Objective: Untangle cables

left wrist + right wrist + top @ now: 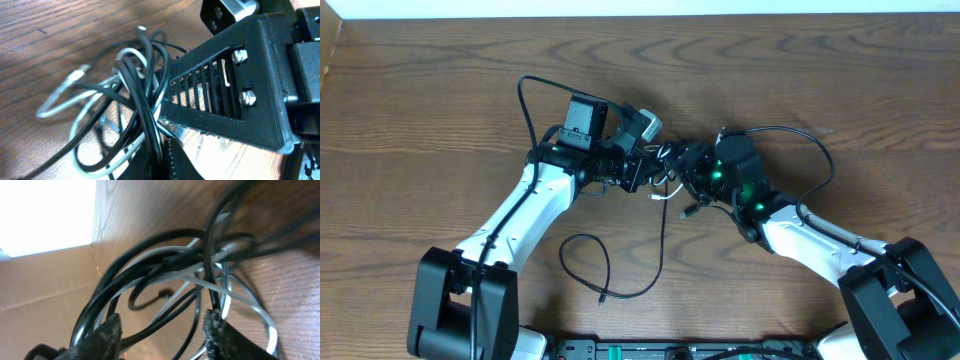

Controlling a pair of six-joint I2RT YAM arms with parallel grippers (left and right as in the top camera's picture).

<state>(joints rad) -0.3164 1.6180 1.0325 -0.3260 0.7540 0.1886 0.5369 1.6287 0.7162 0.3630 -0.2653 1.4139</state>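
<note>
Left wrist view: the left gripper (162, 127) is clamped on the cables (135, 100), its latticed upper finger (225, 100) pressing the bunch where several strands cross. Only this view shows the grip itself. It also shows the white cable (70, 80) looping out to the left, its small plug end raised and pointing up and to the right over the wood.

Right wrist view: the right gripper (162, 330) has its fingers well apart. Black and white strands of the same knot (200, 260) run loosely through the gap, and one thick black loop lies against the left finger (107, 335). The white cable (235, 297) crosses the gap on a diagonal. A cardboard panel (45, 290), seen in no other view, stands at the table's edge.

Overhead view: the left gripper (650, 170) and right gripper (685, 175) face each other near the middle of the table (440, 90), with the knot (667, 175) held off the surface between them. Neither grip can be judged from above. Only here is the full run of the trailing black cable (662, 240) visible. Its long axis drops straight toward the near edge, then curls left into a flat loop that ends in a small plug (603, 298). A short white end (665, 196) hangs just below the knot.
</note>
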